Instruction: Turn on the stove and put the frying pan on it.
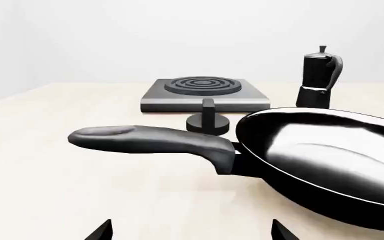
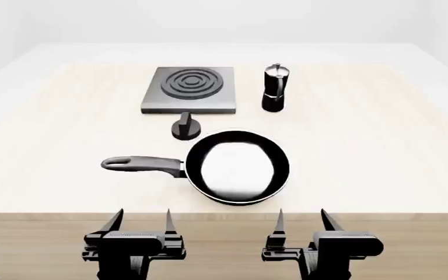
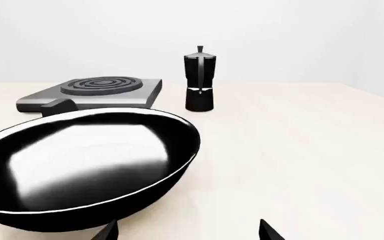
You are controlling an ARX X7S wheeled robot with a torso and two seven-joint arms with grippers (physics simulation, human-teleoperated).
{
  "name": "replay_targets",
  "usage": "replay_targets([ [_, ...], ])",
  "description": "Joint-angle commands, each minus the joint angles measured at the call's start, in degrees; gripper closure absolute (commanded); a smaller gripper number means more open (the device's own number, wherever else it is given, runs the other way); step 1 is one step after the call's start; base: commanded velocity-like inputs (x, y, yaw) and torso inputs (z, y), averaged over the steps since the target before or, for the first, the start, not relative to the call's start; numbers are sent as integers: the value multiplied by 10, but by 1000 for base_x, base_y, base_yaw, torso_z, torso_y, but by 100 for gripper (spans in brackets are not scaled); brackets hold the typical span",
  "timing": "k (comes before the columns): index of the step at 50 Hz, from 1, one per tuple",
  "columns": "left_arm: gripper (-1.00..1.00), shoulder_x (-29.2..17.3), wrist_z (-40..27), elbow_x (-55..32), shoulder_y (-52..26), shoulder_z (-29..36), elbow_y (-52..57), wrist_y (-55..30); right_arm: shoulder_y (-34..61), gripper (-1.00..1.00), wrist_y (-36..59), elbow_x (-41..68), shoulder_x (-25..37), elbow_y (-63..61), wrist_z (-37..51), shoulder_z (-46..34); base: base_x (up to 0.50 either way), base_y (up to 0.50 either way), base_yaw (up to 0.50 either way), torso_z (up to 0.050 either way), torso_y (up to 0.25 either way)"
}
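Observation:
The grey stove [image 2: 188, 89] with its ringed burner lies at the table's far middle; its small black knob [image 2: 186, 126] stands just in front of it. The black frying pan [image 2: 238, 167] sits near the front edge, its handle [image 2: 142, 164] pointing left. The stove [image 1: 204, 93], knob [image 1: 208, 119] and pan [image 1: 325, 160] also show in the left wrist view, and the stove [image 3: 92, 92] and pan [image 3: 85, 165] in the right wrist view. My left gripper [image 2: 140, 223] and right gripper [image 2: 302, 220] hang open and empty before the table's front edge.
A black-and-silver moka pot [image 2: 275, 88] stands right of the stove, also seen in the left wrist view [image 1: 320, 78] and the right wrist view [image 3: 199, 80]. The light wooden table [image 2: 380, 146] spreads wide on both sides.

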Motion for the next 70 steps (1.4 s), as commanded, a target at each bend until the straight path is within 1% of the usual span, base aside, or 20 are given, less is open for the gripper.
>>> replay_targets([
  [1, -100, -9, -16, -6, -1, 9, 0, -1, -5, -100, -14, -4, 11, -5, 16, -14, 0, 0, 0, 0, 0],
  [5, -100, -17, -31, -5, -3, 24, -1, -7, -2, -100, -14, 1, 19, -2, 30, -20, 0, 0, 0, 0, 0],
  [16, -100, -32, -31, -30, -2, 43, -13, 10, -5, -100, 6, 26, 32, -21, 41, -30, 0, 0, 0, 0, 0],
  [18, -100, -34, -33, -30, -2, 46, -16, 11, -6, -100, -8, 6, 35, -15, 53, -38, 0, 0, 0, 0, 0],
  [29, -100, -44, -44, -33, -1, 57, -14, 10, -2, -100, 6, 29, 41, -22, 64, -39, 0, 418, 0, 0, 0],
  [34, -100, -47, -51, -41, -5, 57, 9, -31, 0, -100, 39, 19, 48, -46, 73, -47, 0, 0, 0, 0, 0],
  [36, -100, -52, -53, -46, -9, 61, 64, -87, 3, -100, 96, 39, 56, -97, 63, -45, 0, 0, 0, 0, 0],
  [39, -100, -55, -57, -53, -18, 61, 104, -120, 9, -100, 132, 31, 63, -140, 75, -44, 0, 0, 0, 0, 0],
  [40, -100, -56, -58, -53, -18, 62, 107, -120, 10, -100, 137, 31, 64, -143, 78, -43, 0, 0, 0, 0, 0],
  [41, -100, -55, -60, -52, -19, 63, 105, -119, 7, -100, 138, 63, 63, -151, 62, -33, 0, 0, 0, 0, 0],
  [49, -100, -61, -63, -55, -13, 73, 94, -107, -1, -100, 123, 45, 72, -159, 75, -44, 0, -432, 0, 0, 0],
  [51, -100, -62, -64, -62, -16, 73, 112, -132, 4, -100, 144, 47, 70, -168, 84, -41, 0, 0, 0, 0, 0],
  [52, -100, -64, -67, -71, -27, 71, 139, -174, 18, -100, 211, 67, 73, -200, 80, -36, 0, 0, 0, 0, 0],
  [54, -100, -69, -73, -74, -44, 72, 178, -228, 32, -100, 258, 76, 80, -237, 81, -34, 0, 0, 0, 0, 0],
  [55, -100, -72, -73, -85, -64, 69, 213, -281, 52, -100, 316, 84, 87, -269, 81, -34, 0, 0, 0, 0, 0],
  [57, -100, -83, -75, -105, -134, 65, 292, -414, 108, -100, 431, 117, 98, -350, 75, -22, 0, 0, 0, 0, 0],
  [59, -100, -85, -76, -124, -192, 57, 324, -501, 155, -100, 498, 120, 110, -387, 80, -27, 0, 0, 0, 0, 0],
  [61, -100, -83, -72, -148, -262, 42, 331, -580, 220, -100, 584, 159, 104, -395, 70, 1, 0, 0, 0, 0, 0],
  [66, -100, -88, -71, -161, -368, 35, 319, -651, 341, -100, 681, 185, 111, -381, 65, 23, 0, 0, 0, 0, 0],
  [70, -100, -92, -69, -161, -403, 34, 297, -653, 388, -100, 697, 182, 120, -357, 70, 25, 0, 0, 0, 0, 0],
])
